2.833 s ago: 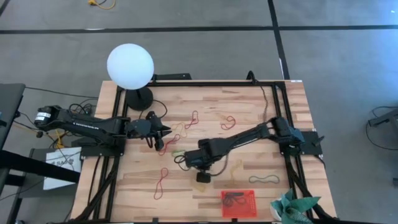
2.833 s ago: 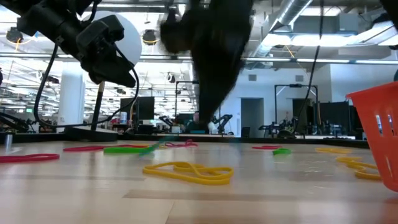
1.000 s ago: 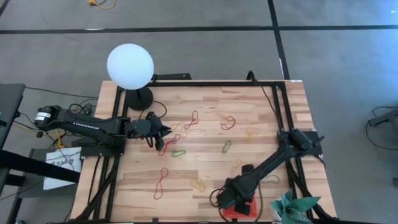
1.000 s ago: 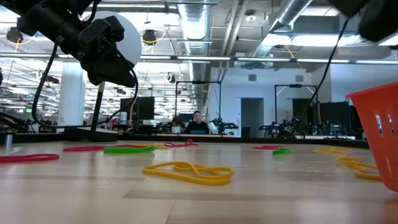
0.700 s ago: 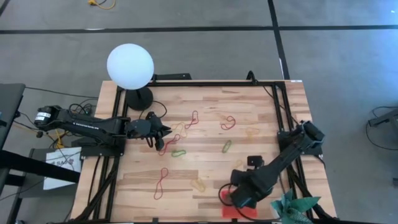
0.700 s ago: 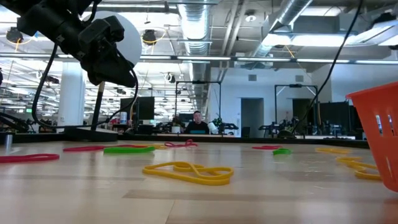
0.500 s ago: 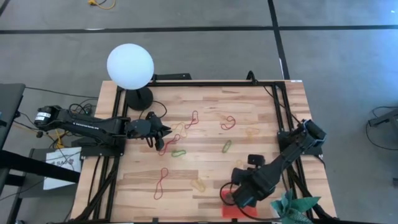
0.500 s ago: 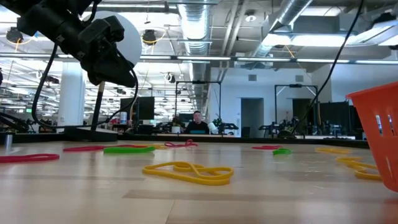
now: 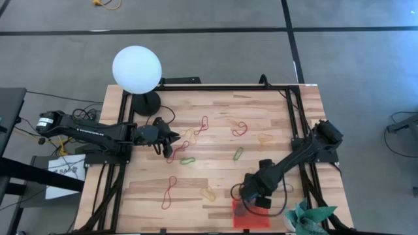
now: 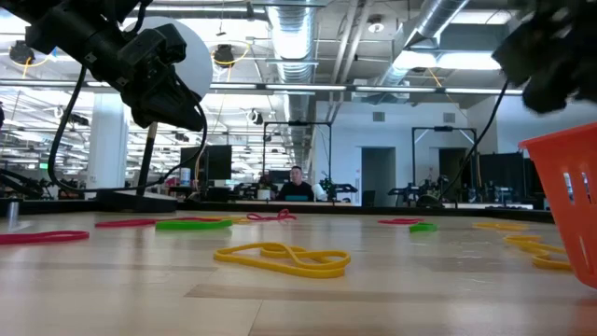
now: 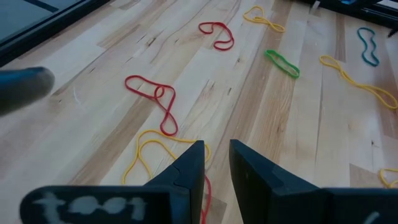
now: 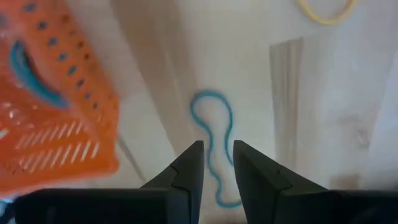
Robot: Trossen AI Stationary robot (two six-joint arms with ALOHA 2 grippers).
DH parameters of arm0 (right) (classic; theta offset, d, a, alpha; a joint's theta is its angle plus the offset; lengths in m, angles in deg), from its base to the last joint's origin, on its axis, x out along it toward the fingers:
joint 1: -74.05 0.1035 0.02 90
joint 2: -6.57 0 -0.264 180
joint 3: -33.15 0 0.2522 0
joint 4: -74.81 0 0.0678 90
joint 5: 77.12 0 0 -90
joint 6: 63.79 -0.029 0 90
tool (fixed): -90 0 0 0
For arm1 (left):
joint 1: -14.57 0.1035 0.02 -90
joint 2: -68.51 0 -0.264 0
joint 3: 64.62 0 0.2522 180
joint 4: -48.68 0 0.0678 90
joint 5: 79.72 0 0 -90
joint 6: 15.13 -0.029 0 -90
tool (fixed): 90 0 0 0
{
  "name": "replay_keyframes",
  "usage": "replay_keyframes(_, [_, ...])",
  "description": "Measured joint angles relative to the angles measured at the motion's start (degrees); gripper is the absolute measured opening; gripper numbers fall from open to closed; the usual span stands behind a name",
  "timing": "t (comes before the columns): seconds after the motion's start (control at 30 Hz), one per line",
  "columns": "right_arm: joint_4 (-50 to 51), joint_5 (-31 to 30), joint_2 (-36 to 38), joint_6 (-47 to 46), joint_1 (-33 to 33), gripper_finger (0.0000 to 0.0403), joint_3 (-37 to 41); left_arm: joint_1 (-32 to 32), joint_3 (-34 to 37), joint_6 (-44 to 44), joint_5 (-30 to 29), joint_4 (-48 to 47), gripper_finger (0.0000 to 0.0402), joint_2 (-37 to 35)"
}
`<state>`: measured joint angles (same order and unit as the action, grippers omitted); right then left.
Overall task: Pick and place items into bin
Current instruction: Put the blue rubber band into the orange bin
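The right gripper (image 12: 217,163), fingers slightly apart and holding nothing, is hovering over a teal band (image 12: 212,140) lying lengthwise between them, just beside the orange bin (image 12: 53,106), far from the left arm.

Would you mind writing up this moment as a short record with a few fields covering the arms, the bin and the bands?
left gripper: hovering over red and yellow bands at the table's left-centre, jaws a narrow gap apart, nothing between them
right gripper: beside the bin, above a teal band lying on the wood, jaws slightly apart, empty
bin: at the near edge, right of centre; one teal band inside
loose bands: scattered over the table
plant: right of the bin
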<state>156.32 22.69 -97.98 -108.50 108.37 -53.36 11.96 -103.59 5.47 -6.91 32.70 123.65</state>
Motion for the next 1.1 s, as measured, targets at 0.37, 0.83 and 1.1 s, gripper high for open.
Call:
replay_keyframes(0.37, [-22.63,2.21,10.55,-0.26,-3.64,0.0082,20.53,0.00,0.00,-0.21,0.00,-0.02,0.0063,0.00])
replay_keyframes(0.83, [-28.40,2.11,11.36,-5.96,-2.42,0.0082,27.29,0.00,0.00,-2.61,-0.07,0.26,0.0063,0.02])
replay_keyframes(1.1, [-28.42,-0.69,11.30,-6.88,-0.77,0.0025,27.36,0.00,0.00,-2.52,-0.09,0.22,0.0063,0.02])
